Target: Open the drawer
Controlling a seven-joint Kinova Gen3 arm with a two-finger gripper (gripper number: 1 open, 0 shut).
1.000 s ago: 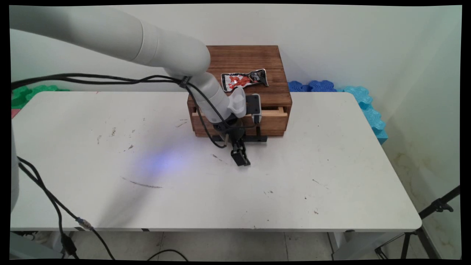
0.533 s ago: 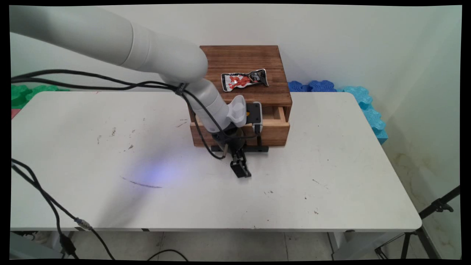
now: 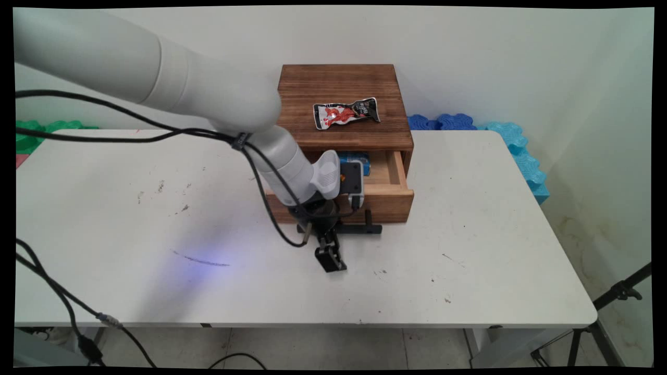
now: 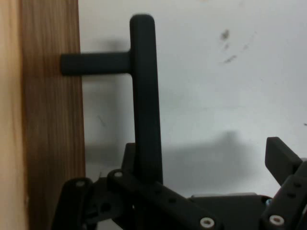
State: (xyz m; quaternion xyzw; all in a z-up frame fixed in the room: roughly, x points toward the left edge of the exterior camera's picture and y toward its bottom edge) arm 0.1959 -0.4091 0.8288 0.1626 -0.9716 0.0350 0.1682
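The tool hangs low over the white surface, just in front of the wooden drawer box. It points down and sits at the near side of the black bar handle on the drawer.

In the hand view the handle runs up from between the tool's linkage. One finger stands well off to one side of the bar, not touching it. The other finger shows its tip right against the bar, on the drawer side. So the tool is released, spread wide, with the bar in its gap and nothing pinched.

The drawer is pulled out from the box, and its front board is just behind the tool. A handle post joins the bar to the drawer front.

Inside the drawer, behind the wrist, a blue item shows partly; I can't tell what it is. A crumpled red, white and black wrapper lies on the box top, well behind and above the tool.

Black cables hang from the arm. Blue foam pieces lie past the surface's far edge, far from the tool. Green foam lies on the opposite side.
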